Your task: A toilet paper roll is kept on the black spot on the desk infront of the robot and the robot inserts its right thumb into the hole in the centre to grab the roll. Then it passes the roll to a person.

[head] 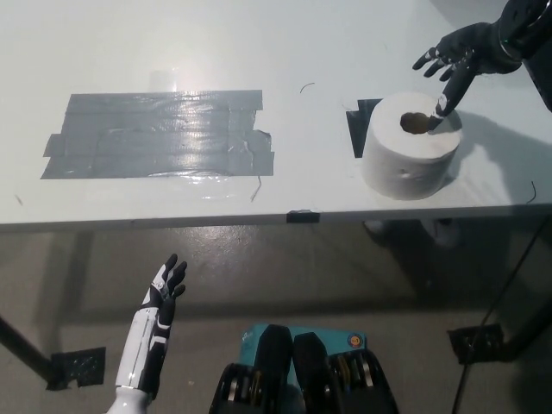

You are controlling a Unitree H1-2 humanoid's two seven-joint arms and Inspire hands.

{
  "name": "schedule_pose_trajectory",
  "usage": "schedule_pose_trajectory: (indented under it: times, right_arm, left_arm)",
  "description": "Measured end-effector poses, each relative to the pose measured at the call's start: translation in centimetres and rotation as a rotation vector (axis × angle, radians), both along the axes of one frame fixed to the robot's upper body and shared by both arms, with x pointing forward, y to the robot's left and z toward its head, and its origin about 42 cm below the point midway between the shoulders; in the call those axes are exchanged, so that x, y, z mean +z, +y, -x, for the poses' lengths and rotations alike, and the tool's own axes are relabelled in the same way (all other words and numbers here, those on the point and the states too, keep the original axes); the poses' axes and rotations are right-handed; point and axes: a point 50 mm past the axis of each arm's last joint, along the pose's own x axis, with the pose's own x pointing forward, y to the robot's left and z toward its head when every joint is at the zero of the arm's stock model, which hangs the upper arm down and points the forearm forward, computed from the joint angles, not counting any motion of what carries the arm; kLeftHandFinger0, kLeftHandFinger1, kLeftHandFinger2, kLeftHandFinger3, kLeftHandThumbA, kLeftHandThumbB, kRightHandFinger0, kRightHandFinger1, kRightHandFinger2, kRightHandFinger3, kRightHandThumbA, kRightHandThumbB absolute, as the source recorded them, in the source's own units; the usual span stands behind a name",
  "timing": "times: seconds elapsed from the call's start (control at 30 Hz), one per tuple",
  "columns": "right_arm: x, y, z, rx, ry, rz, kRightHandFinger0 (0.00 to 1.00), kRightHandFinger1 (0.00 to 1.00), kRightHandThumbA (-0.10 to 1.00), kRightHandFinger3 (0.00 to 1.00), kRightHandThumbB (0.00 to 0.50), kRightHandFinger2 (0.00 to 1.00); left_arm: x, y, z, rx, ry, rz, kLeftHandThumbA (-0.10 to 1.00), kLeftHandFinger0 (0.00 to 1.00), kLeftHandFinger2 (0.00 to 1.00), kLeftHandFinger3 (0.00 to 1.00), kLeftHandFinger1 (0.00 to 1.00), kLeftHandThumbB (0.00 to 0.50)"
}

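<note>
one toilet paper roll [409, 158] sits under the spread, empty right hand [461, 59].

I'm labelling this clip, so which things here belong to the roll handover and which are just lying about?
Belonging to the job:
toilet paper roll
black spot under it
right hand, open, thumb at the roll's hole

Just lying about:
grey tape patch
left hand, open, resting below the desk edge

R hand [461, 56] open, raised; L hand [164, 289] open, low
</note>
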Motion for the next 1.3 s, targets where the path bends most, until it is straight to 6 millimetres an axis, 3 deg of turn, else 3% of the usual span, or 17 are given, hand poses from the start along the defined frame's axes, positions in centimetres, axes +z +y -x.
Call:
schedule_pose_trajectory:
  times: [0.13, 0.4, 0.43, 0.47, 0.63, 0.7, 0.9, 0.97, 1.13, 1.2, 1.3]
  right_arm:
    - [0.2, 0.0, -0.1, -0.009, -0.023, -0.001, 1.0, 1.0, 1.0, 1.0, 0.476, 1.0]
    - [0.3, 0.0, -0.2, -0.021, -0.059, -0.003, 1.0, 1.0, 1.0, 1.0, 0.469, 1.0]
    - [0.3, 0.0, -0.2, -0.021, -0.061, -0.002, 1.0, 1.0, 1.0, 1.0, 0.421, 1.0]
    - [0.3, 0.0, -0.2, -0.021, -0.063, -0.002, 1.0, 1.0, 1.0, 1.0, 0.414, 1.0]
    - [0.3, 0.1, -0.2, -0.025, -0.07, -0.005, 1.0, 1.0, 1.0, 1.0, 0.47, 1.0]
    - [0.2, 0.1, -0.2, -0.026, -0.069, -0.01, 1.0, 1.0, 1.0, 1.0, 0.463, 1.0]
    - [-0.5, 1.0, -0.2, -0.021, -0.054, -0.021, 1.0, 1.0, 1.0, 1.0, 0.459, 1.0]
    - [-0.7, 1.3, -0.2, -0.018, -0.048, -0.024, 1.0, 1.0, 1.0, 1.0, 0.437, 1.0]
    - [-1.5, 1.8, -0.2, -0.022, -0.033, -0.052, 1.0, 1.0, 1.0, 1.0, 0.474, 1.0]
    - [-1.8, 1.9, -0.1, -0.021, -0.03, -0.041, 1.0, 1.0, 1.0, 1.0, 0.437, 1.0]
    - [-2.3, 2.0, -0.1, -0.02, -0.026, -0.02, 1.0, 1.0, 1.0, 1.0, 0.442, 1.0]
  left_arm:
    - [0.0, 0.0, 0.0, 0.0, -0.001, 0.0, 1.0, 1.0, 1.0, 1.0, 1.0, 0.21]
    - [0.2, -0.1, -0.3, -0.002, -0.009, -0.001, 1.0, 1.0, 1.0, 1.0, 1.0, 0.202]
    - [0.2, -0.1, -0.3, -0.002, -0.009, -0.001, 1.0, 1.0, 1.0, 1.0, 1.0, 0.197]
    - [0.3, -0.1, -0.3, -0.002, -0.009, -0.001, 1.0, 1.0, 1.0, 1.0, 1.0, 0.196]
    - [0.4, -0.1, -0.4, -0.004, -0.013, -0.002, 1.0, 1.0, 1.0, 1.0, 1.0, 0.21]
    - [0.4, -0.1, -0.5, -0.004, -0.014, -0.002, 1.0, 1.0, 1.0, 1.0, 1.0, 0.189]
    - [0.5, -0.1, -0.5, -0.005, -0.019, -0.002, 1.0, 1.0, 1.0, 1.0, 1.0, 0.197]
    - [0.7, -0.1, -0.6, -0.005, -0.023, -0.002, 1.0, 1.0, 1.0, 1.0, 1.0, 0.191]
    - [0.9, -0.2, -0.8, -0.007, -0.03, -0.002, 1.0, 1.0, 1.0, 1.0, 1.0, 0.184]
    - [0.9, -0.2, -0.8, -0.008, -0.032, -0.002, 1.0, 1.0, 1.0, 1.0, 1.0, 0.182]
    - [1.0, -0.2, -0.9, -0.007, -0.033, -0.002, 1.0, 1.0, 1.0, 1.0, 1.0, 0.179]
